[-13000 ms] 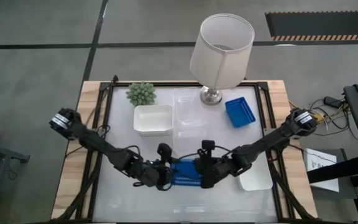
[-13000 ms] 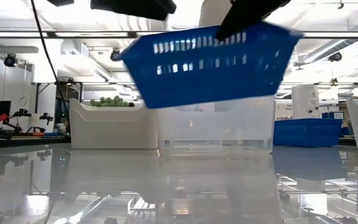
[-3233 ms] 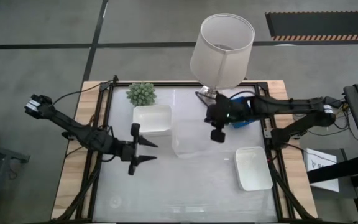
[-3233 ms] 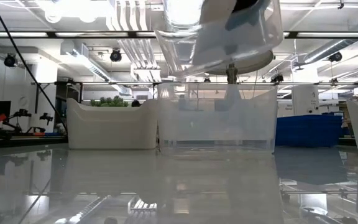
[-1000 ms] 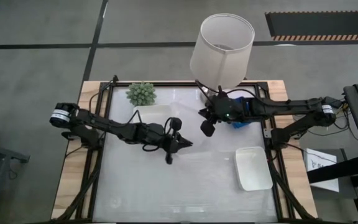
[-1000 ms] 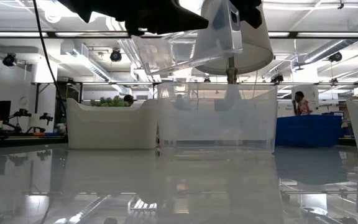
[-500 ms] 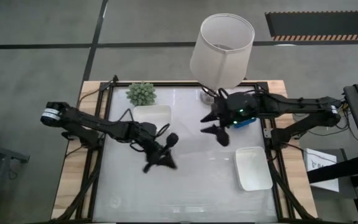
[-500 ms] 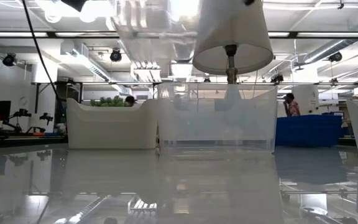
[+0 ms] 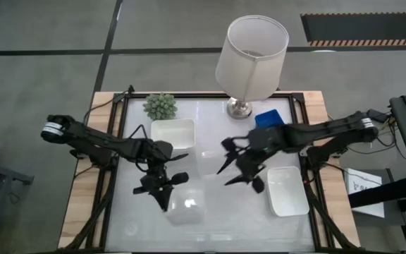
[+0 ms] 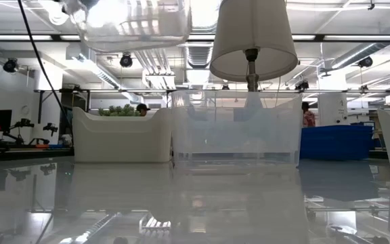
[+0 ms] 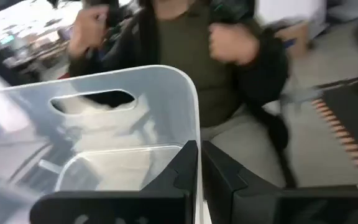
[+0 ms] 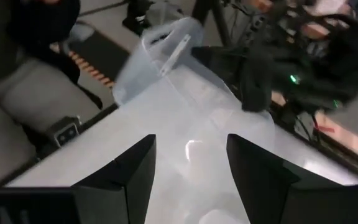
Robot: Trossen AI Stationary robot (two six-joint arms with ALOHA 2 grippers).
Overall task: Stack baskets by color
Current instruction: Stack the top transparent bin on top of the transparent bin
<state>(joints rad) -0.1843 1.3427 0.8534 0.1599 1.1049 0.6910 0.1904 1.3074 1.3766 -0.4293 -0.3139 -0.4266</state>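
My left gripper (image 9: pixel 165 192) is shut on a clear basket (image 9: pixel 185 208), held high over the table's near middle; the low view shows it up at the top (image 10: pixel 131 24). My right gripper (image 9: pixel 231 172) hangs open in the air right of it, touching nothing; its spread fingers frame the held basket (image 12: pixel 160 56) in the right wrist view. A second clear basket (image 10: pixel 235 129) stands on the table in the middle. A white basket (image 9: pixel 173 134) sits far left, another white one (image 9: pixel 287 190) at the right. A blue basket (image 9: pixel 266 118) lies by the lamp. My left gripper pinches the clear basket's thin wall at its rim (image 11: pixel 196 134) between the two fingers, one finger (image 11: pixel 182 171) inside and one outside. The fingers reach out about level. The basket is lifted clear of the table and tipped on its side, its slotted end wall (image 11: pixel 92 99) showing.
A white-shaded lamp (image 9: pixel 251 49) stands at the far edge, a small green plant (image 9: pixel 161 106) at the far left. A person (image 11: pixel 197 56) sits beyond the table. Bare tabletop lies along the near edge (image 9: pixel 217 236).
My right gripper has opened and let go of the clear basket, then swung away from the lamp toward the near edge. My left gripper has taken hold of the basket, carried it left and toward the near edge, and turned, so the basket has tipped over.
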